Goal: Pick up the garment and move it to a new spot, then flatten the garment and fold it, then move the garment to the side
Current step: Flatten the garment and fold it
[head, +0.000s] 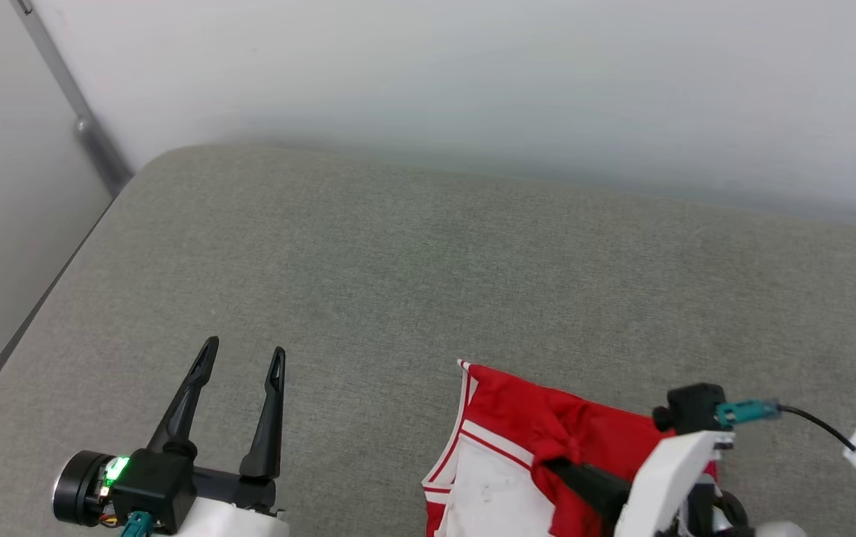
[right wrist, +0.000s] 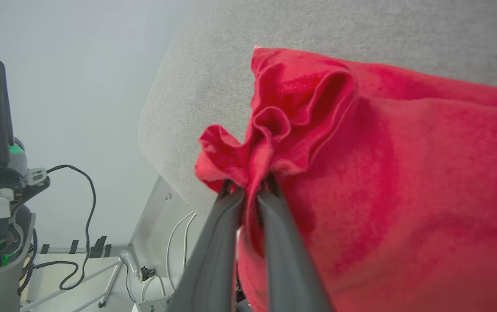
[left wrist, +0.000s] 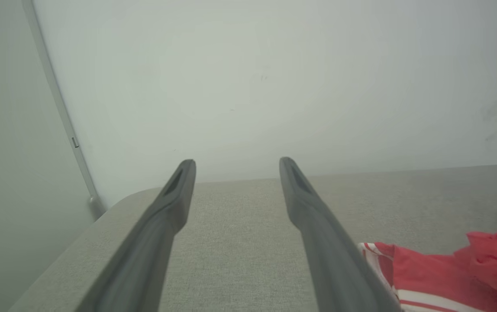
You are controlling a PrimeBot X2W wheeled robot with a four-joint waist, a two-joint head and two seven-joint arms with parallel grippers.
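Note:
The garment (head: 525,432) is a red jersey with white striped trim, bunched at the lower right of the grey cushion (head: 413,268). My right gripper (head: 558,466) is shut on a gathered fold of its red cloth, seen close up in the right wrist view as the garment (right wrist: 382,173) pinched at the gripper (right wrist: 248,186). My left gripper (head: 241,358) stands open over bare cushion at the lower left, well left of the garment. In the left wrist view that gripper (left wrist: 235,167) holds nothing, and the garment (left wrist: 439,273) lies to its lower right.
A pale wall (head: 473,82) runs behind the cushion, with a metal rail (head: 77,112) at the back left corner. A black cable (head: 838,440) trails from the right wrist. Below the cushion's edge, the right wrist view shows a metal frame and cables (right wrist: 114,255).

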